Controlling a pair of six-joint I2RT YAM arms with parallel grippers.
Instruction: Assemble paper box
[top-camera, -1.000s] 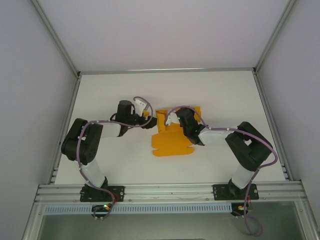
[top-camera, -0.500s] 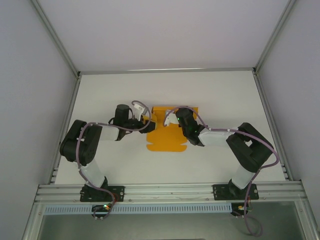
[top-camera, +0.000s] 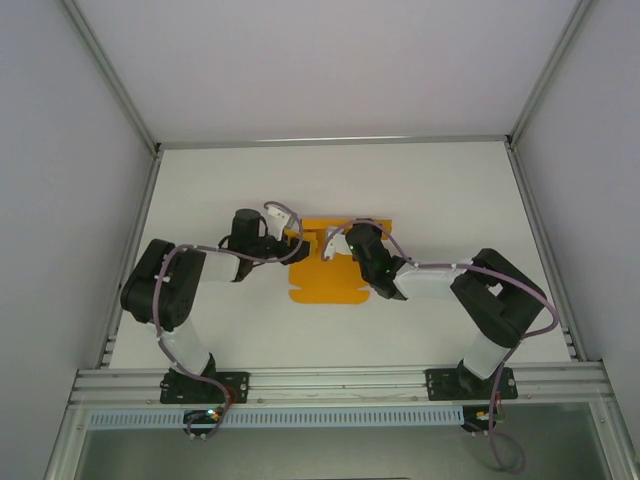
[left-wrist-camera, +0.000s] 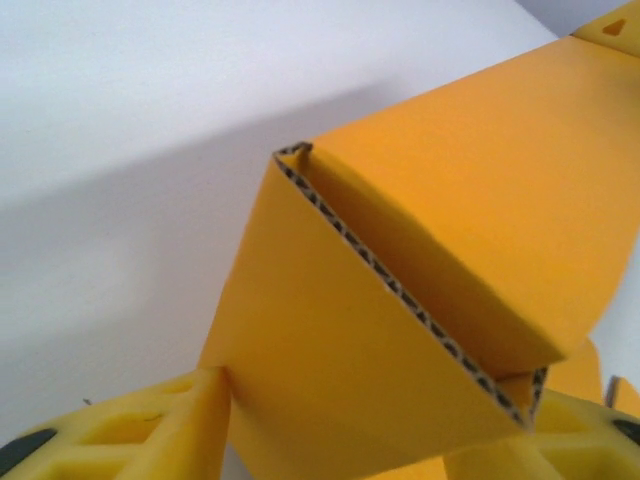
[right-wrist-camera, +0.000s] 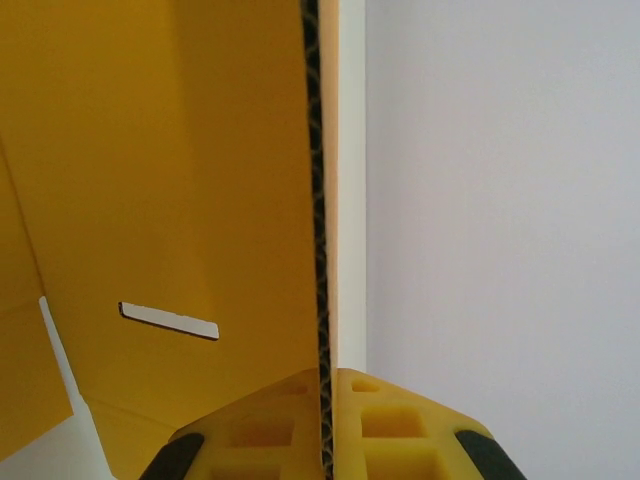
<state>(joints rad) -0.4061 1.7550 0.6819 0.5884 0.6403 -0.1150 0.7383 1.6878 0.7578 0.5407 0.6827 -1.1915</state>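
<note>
2 claws meet at the paper box (top-camera: 325, 282), which lies on the tabletop (top-camera: 450, 200) about midway between its near and far edges and a little left of centre.

Nearest the arm bases, a flat panel of the card rests on the tabletop, touched by neither arm. Beyond it, the raised far portion runs left to right between the claws.

The left gripper (top-camera: 297, 247) reaches in from the left-edge side. Its fingers (left-wrist-camera: 150, 435) stand partly apart on either side of a folded flap (left-wrist-camera: 400, 330); whether they pinch it cannot be told.

The right gripper (top-camera: 336, 243) reaches in from the right-edge side, its jaws closed on the thin edge of an upright panel (right-wrist-camera: 200, 180) that bears 1 slit (right-wrist-camera: 168, 320).

Judged relation: the flap lies directly ahead of the left claw, the nearer of the 2, so the fold probably turns on that arm while the right one steadies the card.
</note>
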